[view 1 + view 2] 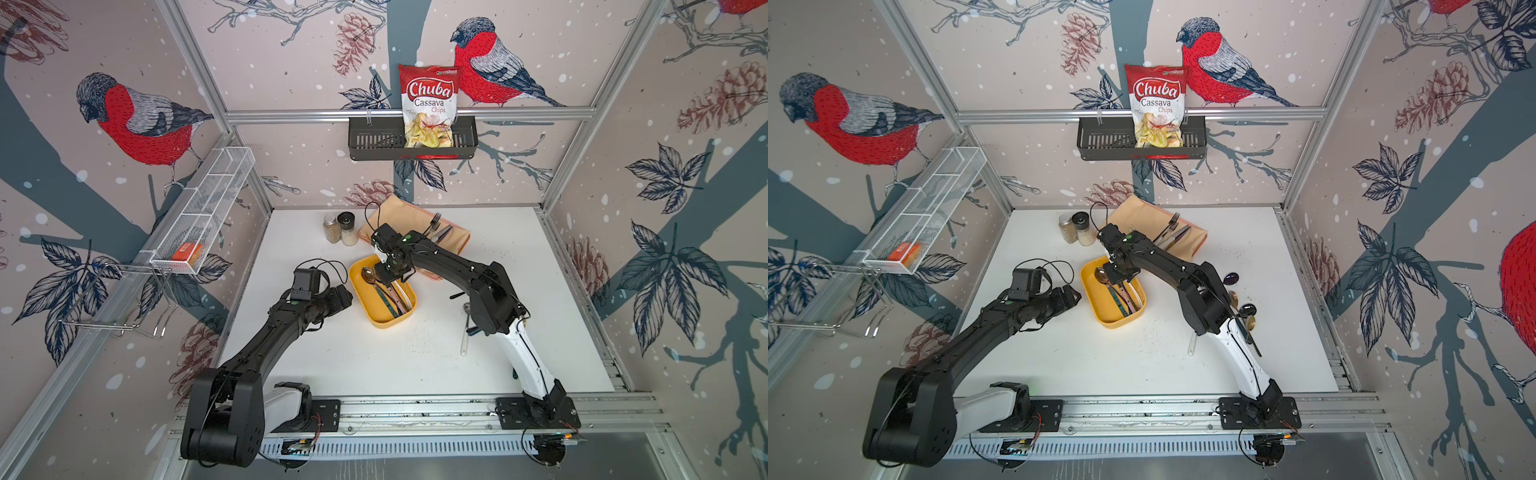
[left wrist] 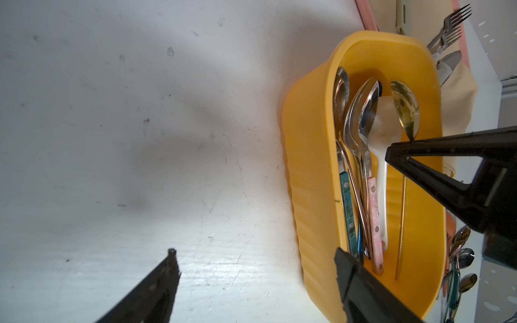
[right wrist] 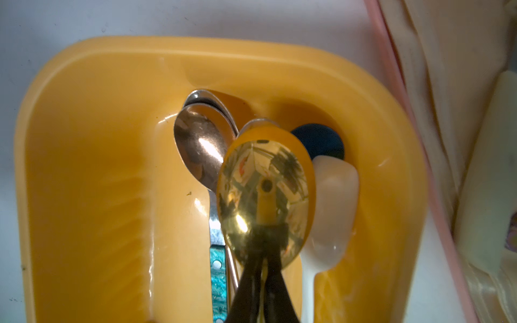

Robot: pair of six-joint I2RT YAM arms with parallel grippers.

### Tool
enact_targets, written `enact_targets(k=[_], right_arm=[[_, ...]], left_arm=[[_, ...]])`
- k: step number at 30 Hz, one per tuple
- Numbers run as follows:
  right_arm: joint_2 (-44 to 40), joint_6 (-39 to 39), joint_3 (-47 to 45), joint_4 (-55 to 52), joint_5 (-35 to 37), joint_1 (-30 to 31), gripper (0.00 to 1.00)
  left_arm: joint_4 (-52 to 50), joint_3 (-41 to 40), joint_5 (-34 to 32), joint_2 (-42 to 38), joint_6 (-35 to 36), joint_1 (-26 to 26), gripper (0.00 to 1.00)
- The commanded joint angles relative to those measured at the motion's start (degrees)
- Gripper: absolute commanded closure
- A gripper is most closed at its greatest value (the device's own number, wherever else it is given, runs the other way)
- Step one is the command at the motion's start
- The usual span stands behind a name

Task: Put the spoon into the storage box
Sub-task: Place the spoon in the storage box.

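The right tool (image 3: 261, 249) is pinched almost fully closed on the neck of a gold metal spoon (image 3: 263, 195), just where the thin handle meets the mirror-bright oval bowl. The bowl juts out past the fingertips, and the handle runs back beneath the tool. Directly under the right tool is the shallow yellow plastic storage box (image 3: 84, 173), and the spoon lies within its outline, lengthwise. I cannot tell whether the spoon rests on the cutlery below or hangs just above it.

Other spoons lie in the box around the held bowl. On the side toward the left tool (image 2: 256, 251) is a steel spoon with a teal handle (image 3: 218, 274). On the far side is a translucent white plastic spoon (image 3: 333, 212). A dark blue round bowl (image 3: 319, 142) shows just past the tip. A pink-handled spoon (image 2: 373, 218) lies between the teal one and the white one.

The left tool stands wide open and holds nothing. It is just beside the box's long wall in both top views. One of its fingers (image 2: 352, 282) is in front of that wall and the other is over the bare white counter (image 2: 140, 139).

Beyond the right tool's tip, past the end of the box, a beige cloth (image 1: 399, 212) carries metal forks (image 1: 435, 220), with two glass jars (image 1: 347, 230) near it. Behind the tool, alongside its arm, several loose spoons (image 1: 1248, 309) lie on the counter.
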Motion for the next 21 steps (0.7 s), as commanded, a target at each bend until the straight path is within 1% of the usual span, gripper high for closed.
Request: enact_targets(k=[1, 6, 12, 16, 21], right_arm=[[0.51, 0.88, 0.07, 0.83, -0.61, 0.18, 0.91], [1.13, 0.76, 0.12, 0.49, -0.37, 0.35, 0.85], [1.02, 0.77, 1.64, -1.12, 1.41, 0.6, 0.72], [-0.3, 1.43, 3.58, -3.27, 4.19, 0.56, 0.67], [-5.42, 2.49, 1.34, -3.97, 5.75, -0.4, 0.66]], left_arm=[[0.1, 0.63, -0.21, 0.06, 1.08, 0.13, 0.11], [-0.75, 1.69, -0.28, 0.16, 1.77, 0.13, 0.11], [-2.11, 3.04, -1.07, -0.07, 3.04, 0.13, 0.12], [-3.02, 4.47, -1.42, -0.36, 4.43, -0.04, 0.12], [-3.98, 6.91, -2.41, -0.4, 6.19, -1.52, 0.12]])
